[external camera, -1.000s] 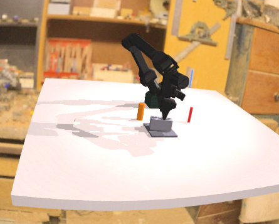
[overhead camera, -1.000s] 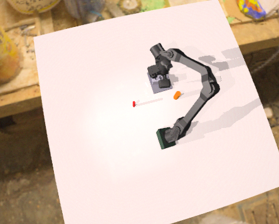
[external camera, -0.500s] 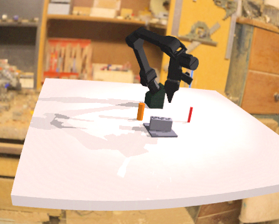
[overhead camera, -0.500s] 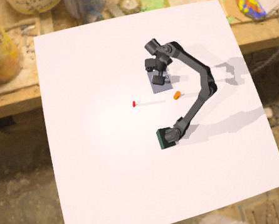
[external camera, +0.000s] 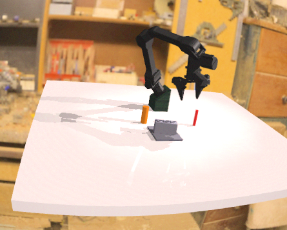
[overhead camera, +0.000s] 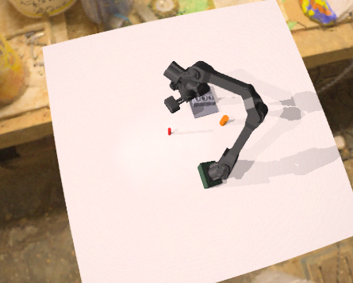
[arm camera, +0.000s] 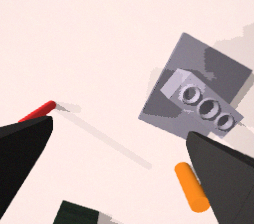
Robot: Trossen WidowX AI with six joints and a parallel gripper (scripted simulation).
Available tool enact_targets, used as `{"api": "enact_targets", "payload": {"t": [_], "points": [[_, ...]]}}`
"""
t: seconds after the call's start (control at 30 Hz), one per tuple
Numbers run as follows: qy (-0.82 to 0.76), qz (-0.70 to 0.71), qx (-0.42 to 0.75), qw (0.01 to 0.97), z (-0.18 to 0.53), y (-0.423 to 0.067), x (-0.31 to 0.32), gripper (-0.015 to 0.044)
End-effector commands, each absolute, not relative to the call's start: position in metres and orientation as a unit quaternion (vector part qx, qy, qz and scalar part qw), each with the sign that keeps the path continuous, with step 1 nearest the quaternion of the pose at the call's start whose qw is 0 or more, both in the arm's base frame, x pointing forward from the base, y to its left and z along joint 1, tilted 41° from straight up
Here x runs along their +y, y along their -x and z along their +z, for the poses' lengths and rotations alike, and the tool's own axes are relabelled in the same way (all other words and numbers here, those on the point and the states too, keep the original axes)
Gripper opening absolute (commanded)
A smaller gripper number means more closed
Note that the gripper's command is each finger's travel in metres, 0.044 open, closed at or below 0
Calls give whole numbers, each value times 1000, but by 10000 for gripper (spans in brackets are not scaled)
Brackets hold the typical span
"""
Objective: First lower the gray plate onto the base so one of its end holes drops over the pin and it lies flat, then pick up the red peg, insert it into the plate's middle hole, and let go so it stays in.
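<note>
The gray plate (overhead camera: 203, 98) (external camera: 165, 125) (arm camera: 206, 107), a bar with three holes, lies on the flat gray base (overhead camera: 205, 111) (external camera: 170, 136) (arm camera: 160, 107). I cannot make out the pin. The red peg (overhead camera: 169, 131) (external camera: 195, 117) (arm camera: 38, 112) stands upright on the white table, apart from the base. My gripper (overhead camera: 186, 96) (external camera: 189, 91) (arm camera: 122, 130) is open wide and empty. It hangs above the table between the plate and the red peg, touching neither.
An orange peg (overhead camera: 224, 120) (external camera: 144, 114) (arm camera: 190, 187) stands on the table beside the base, toward the arm's green mount (overhead camera: 206, 174) (external camera: 159, 101). The white table top (overhead camera: 126, 186) (external camera: 118, 171) ends in open edges on all sides, with workshop clutter beyond.
</note>
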State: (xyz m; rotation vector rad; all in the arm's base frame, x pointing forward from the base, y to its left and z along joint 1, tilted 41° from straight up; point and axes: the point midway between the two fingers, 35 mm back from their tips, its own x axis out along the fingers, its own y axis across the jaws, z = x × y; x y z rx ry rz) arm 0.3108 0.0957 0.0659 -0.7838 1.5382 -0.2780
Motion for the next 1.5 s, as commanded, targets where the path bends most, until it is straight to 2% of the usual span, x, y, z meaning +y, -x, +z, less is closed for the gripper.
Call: {"api": "enact_targets", "payload": {"t": [0.0, 0.43, 0.9, 1.47], "points": [[127, -333, 608, 710, 31, -274, 127, 440], [-140, -541, 433, 707, -1, -233, 156, 440], [-145, -544, 429, 706, -1, -236, 156, 440], [-145, -544, 428, 707, -41, -237, 124, 440]]}}
